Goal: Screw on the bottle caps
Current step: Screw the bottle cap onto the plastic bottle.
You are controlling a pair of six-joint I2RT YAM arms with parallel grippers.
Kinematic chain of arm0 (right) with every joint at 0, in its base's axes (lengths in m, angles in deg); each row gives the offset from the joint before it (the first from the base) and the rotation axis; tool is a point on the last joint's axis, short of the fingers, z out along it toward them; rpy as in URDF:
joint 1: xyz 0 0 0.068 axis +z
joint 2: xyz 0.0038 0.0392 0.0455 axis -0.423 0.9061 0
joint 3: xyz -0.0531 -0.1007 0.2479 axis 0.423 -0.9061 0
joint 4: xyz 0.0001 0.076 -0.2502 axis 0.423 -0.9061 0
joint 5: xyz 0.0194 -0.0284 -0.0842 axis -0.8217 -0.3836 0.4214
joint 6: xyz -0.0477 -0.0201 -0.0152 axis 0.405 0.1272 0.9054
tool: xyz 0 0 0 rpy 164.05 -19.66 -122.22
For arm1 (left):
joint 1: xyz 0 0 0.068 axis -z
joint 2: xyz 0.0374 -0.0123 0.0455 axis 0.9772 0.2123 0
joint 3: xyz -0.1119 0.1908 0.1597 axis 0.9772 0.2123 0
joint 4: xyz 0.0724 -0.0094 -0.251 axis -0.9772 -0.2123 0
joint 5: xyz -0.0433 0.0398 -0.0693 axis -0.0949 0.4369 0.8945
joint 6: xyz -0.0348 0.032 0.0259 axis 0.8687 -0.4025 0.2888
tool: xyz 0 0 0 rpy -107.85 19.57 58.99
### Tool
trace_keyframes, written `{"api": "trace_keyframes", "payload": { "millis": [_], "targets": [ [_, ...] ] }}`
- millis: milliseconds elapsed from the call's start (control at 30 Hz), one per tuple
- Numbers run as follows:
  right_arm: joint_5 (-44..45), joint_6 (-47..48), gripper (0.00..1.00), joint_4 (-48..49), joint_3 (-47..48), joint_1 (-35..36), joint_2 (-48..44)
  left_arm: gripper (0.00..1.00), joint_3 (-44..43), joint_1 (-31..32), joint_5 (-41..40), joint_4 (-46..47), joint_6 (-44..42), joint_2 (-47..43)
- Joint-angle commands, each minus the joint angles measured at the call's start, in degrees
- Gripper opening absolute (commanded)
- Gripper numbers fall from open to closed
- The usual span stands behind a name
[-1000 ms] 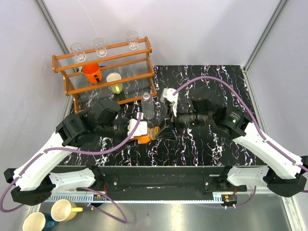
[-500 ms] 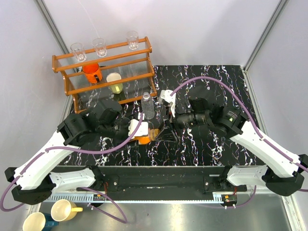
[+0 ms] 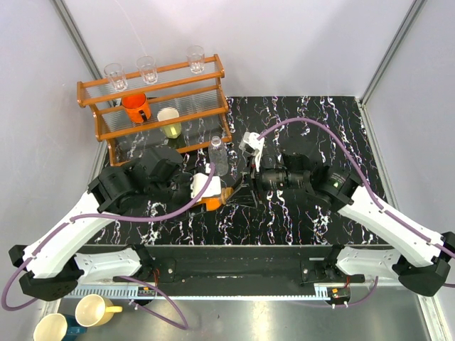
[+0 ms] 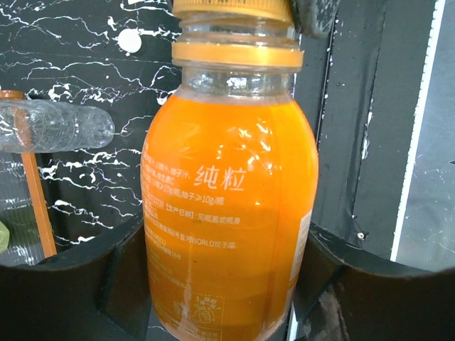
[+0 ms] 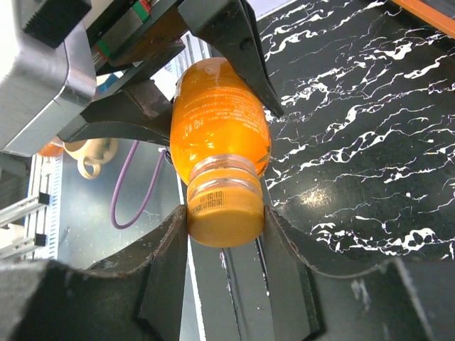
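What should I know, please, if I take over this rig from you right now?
Left hand: shut on the orange bottle, held sideways over the table.
Right hand: shut on the orange cap, which sits on that bottle's neck.
Clear bottle: upright on the table. The white cap lies loose on the table.
Done: orange cap is on the neck; how tight it is cannot be told.
Left: finish tightening it, set the bottle down, then cap the clear bottle.
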Motion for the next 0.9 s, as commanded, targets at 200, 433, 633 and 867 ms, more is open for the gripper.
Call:
{"api": "trace_keyframes", "payload": {
  "millis": [200,433,633,867],
  "targets": [
    [-4.43,-12.53,0.27,13.07,-3.10,0.62,0.70,0.26,-2.17,0.20,-2.71,14.22,2.17,0.28],
    [-7.60,-19.12,0.25,16.58,-3.00,0.71,2.29,0.26,-4.02,0.29,-4.11,14.13,0.41,0.11],
    [-5.32,-26.14,0.22,16.06,-2.13,0.88,3.43,0.25,-3.06,0.37,-6.04,14.83,-0.12,-0.33],
    [0.30,-31.87,0.21,13.25,-0.99,2.38,3.96,0.24,-1.39,0.55,-10.62,17.82,0.76,-0.07]
  ]
}}
